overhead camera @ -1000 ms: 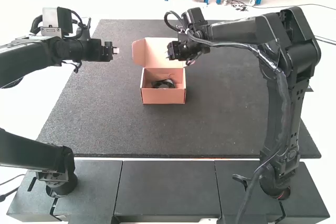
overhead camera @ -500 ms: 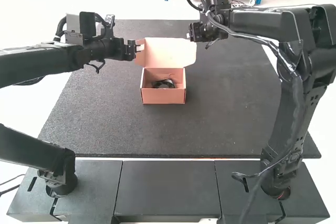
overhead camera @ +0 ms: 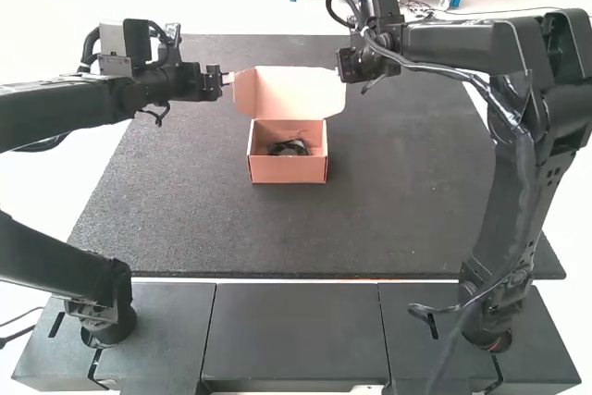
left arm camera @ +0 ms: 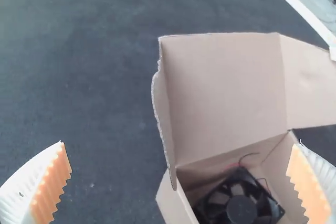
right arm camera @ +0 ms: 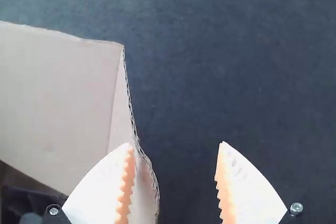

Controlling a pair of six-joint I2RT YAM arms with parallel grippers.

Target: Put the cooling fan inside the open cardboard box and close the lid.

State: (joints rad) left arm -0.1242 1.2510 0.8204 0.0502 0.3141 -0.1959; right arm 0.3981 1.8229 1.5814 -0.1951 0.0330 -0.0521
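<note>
High view showed the cardboard box near the middle of the black mat. Its mouth faced up and its long axis ran from 9 to 3 o'clock. The lid stood raised from the wall at 12 o'clock, with its inner face turned toward 6 o'clock and a short flap at each end. The cooling fan lay flat on the bottom of the box with its hub up, so its spin axis pointed straight out of the opening.

The left gripper hung at 9 o'clock of the lid, just beside the near flap, and pointed toward 3 o'clock. In the left wrist view the left gripper was spread wide and held nothing. Its ribbed white fingers with orange pads stood well apart from the lid's edge. The fan showed black blades inside the box.

The right gripper sat at 2 o'clock of the lid, at its upper corner, and pointed toward 9 o'clock. In the right wrist view the right gripper was parted, with a clear gap between its pads. The flap ran in between them, close along one pad. Whether the two touched could not be told. The other finger hung over bare mat.
</note>
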